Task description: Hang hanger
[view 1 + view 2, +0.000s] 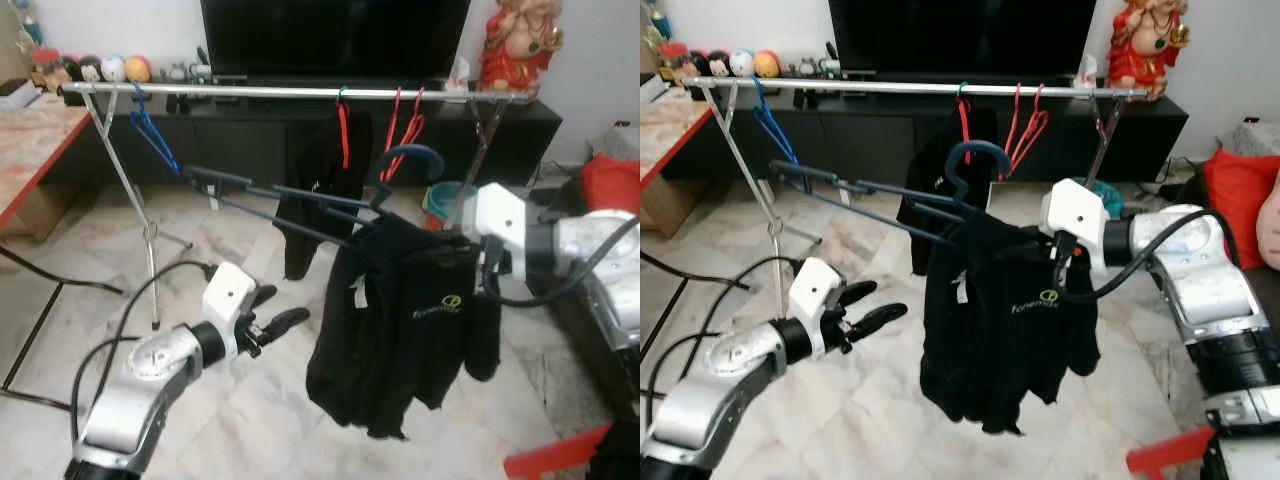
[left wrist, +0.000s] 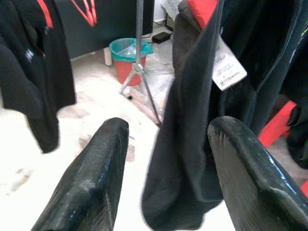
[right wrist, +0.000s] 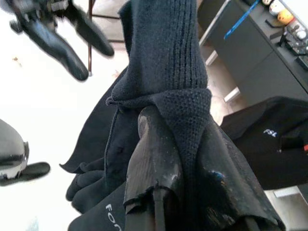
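Right wrist view shows the right gripper [image 3: 183,159] pinched tight on the knit collar of a black shirt [image 1: 1005,330], which drapes from a dark blue hanger [image 1: 970,165] held out in the air before the silver rail [image 1: 910,88], its hook below the bar and not on it. The left gripper [image 1: 868,303] hovers low beside the shirt, fingers [image 2: 91,178] spread and holding nothing. On the rail hang a blue hanger [image 1: 768,125] and three red hangers [image 1: 1025,125], one holding another black garment [image 1: 325,180].
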Tool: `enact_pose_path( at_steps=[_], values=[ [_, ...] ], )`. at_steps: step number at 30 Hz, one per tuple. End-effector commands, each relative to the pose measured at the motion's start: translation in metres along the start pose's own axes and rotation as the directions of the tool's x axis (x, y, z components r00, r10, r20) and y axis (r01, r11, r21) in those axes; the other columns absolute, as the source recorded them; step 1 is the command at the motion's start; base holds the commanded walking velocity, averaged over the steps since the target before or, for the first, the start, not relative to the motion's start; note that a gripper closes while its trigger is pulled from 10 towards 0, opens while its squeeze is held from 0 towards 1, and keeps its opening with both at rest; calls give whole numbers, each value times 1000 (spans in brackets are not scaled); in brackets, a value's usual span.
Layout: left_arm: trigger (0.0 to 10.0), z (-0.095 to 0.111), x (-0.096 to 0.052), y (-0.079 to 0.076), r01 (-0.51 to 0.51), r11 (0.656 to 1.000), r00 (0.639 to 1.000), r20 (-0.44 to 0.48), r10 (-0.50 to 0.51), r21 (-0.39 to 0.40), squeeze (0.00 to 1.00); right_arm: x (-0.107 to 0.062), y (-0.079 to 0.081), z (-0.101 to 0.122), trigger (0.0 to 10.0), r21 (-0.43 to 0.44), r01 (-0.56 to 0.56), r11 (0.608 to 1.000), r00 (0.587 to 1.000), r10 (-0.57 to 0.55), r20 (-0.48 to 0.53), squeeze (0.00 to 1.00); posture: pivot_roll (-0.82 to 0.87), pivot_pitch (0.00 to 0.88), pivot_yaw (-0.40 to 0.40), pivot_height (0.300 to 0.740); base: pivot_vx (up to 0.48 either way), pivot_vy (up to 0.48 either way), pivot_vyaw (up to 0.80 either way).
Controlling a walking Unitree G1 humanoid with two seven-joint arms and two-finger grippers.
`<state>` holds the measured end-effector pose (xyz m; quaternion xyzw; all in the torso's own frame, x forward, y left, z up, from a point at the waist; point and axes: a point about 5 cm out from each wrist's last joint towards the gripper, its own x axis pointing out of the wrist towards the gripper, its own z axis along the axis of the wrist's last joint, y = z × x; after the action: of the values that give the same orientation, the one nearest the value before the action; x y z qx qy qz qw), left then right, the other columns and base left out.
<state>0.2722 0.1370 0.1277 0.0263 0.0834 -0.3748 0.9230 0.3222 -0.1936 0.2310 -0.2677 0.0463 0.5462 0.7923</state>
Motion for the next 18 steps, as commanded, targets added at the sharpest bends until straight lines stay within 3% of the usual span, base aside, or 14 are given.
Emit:
enact_pose_path(
  at_steps=[1, 9, 18],
  values=[
    [10000, 0, 5, 2, 15, 1000, 999, 30, -14, -27, 0, 0, -5, 21, 0, -49, 11, 999, 998, -8, 67, 0, 54, 0, -18, 740, 0, 0, 0],
    [10000, -16, 13, 3, 58, 993, 998, 8, -58, -100, 0, 6, 3, 24, 0, -49, -16, 999, 996, 20, 89, 0, 40, 0, -11, 740, 0, 0, 0],
    [10000, -19, 14, 16, 44, 971, 996, 87, -24, -236, 0, 4, 7, 29, 0, -61, -67, 996, 994, 72, 87, 0, 30, 0, -9, 740, 0, 0, 0]
  ],
)
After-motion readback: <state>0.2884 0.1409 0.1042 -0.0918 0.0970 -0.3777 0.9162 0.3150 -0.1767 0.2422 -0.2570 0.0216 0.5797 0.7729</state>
